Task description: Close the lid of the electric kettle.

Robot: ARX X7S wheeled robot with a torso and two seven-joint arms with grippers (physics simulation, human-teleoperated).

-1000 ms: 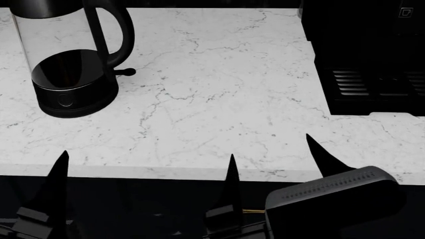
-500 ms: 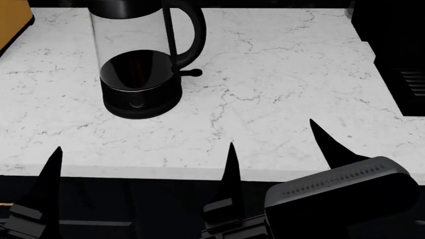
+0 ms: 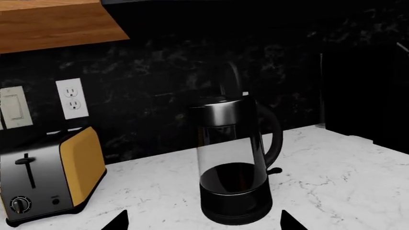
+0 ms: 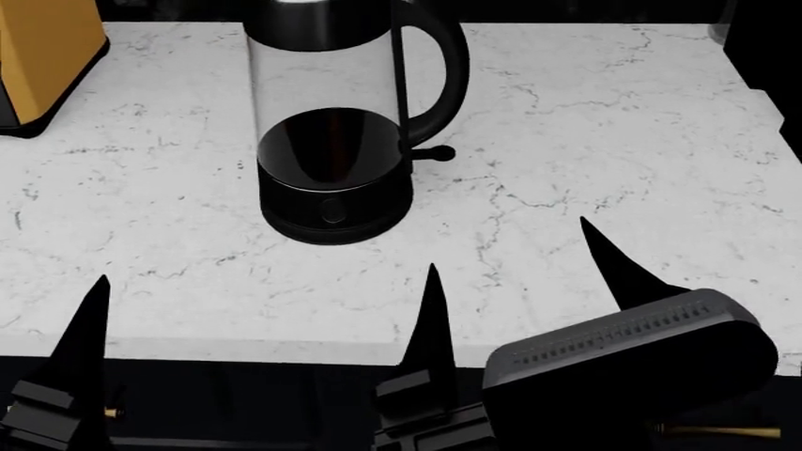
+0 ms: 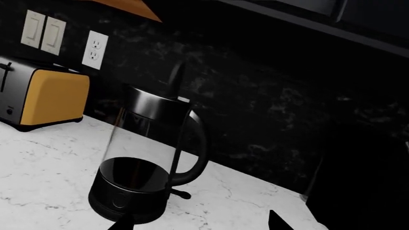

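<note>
Kettle drift across the head view: over the last second the tall clear glass electric kettle with black base and loop handle (image 4: 336,132) has slid from the far left edge toward the middle, and the boxy black machine with the grille has gone out at the right. A yellow and steel toaster (image 4: 44,52) has come in at the left corner. The arms look unchanged between frames, so the base or head seems to have turned, not the arms.

- Position now: your kettle stands upright on the white marble bench (image 4: 602,141), ahead of the left pincer (image 4: 257,324) and between the 2 arms' reach, handle toward the right.
- Lid: the round flat black plastic lid (image 5: 175,79) stands up nearly on edge above the black collar in both wrist views. Still open. Hard to trace against the dark backsplash.
- Left pincer: fingers spread wide, nothing between them, low at the bench's near edge.
- Right pincer (image 4: 614,272): only 1 finger (image 4: 604,265) shows clearly in the head view. Both tips show apart in its wrist view, so I read it as spread and empty.

Judgement: you are lined up but well short. Either arm must rise above the collar, then press the lid down from behind.
</note>
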